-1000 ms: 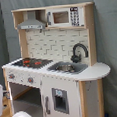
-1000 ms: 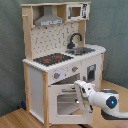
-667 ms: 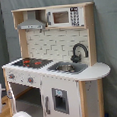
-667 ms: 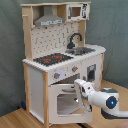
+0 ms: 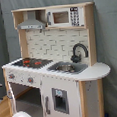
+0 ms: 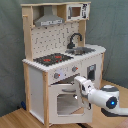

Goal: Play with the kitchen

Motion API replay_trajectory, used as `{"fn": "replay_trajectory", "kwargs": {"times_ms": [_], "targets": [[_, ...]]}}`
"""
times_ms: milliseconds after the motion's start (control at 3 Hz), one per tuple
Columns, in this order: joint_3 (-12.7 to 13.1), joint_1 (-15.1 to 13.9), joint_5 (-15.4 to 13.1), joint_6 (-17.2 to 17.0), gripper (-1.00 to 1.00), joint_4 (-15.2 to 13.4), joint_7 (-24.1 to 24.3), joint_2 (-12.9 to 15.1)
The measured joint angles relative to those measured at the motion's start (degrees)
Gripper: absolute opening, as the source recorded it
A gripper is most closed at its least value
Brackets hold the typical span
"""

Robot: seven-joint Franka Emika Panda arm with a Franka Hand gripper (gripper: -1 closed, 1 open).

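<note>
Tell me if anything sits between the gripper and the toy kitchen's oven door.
Nothing visible does. In the second exterior view the gripper is right at the front of the kitchen, at the upper right corner of the oven door, with no object between them. Whether it touches the door cannot be told.

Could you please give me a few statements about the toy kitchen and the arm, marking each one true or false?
1. The black faucet stands beside the sink. True.
2. The hob lies below the grey hood. True.
3. The gripper is up at the faucet. False: in the second exterior view it is in front of the oven door, below the knobs.
4. The kitchen lies tipped on its side. False: it stands upright.
</note>
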Motion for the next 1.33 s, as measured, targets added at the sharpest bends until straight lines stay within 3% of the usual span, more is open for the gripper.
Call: {"fn": "replay_trajectory", "kwargs": {"times_ms": [1000,1333], "targets": [[-10.13,3.58,-12.74,-5.93,1.0,1.62,-2.74,0.75],[-13.6,4.64,-13.42,-7.17,1.0,1.56,-8.66,1.32]]}}
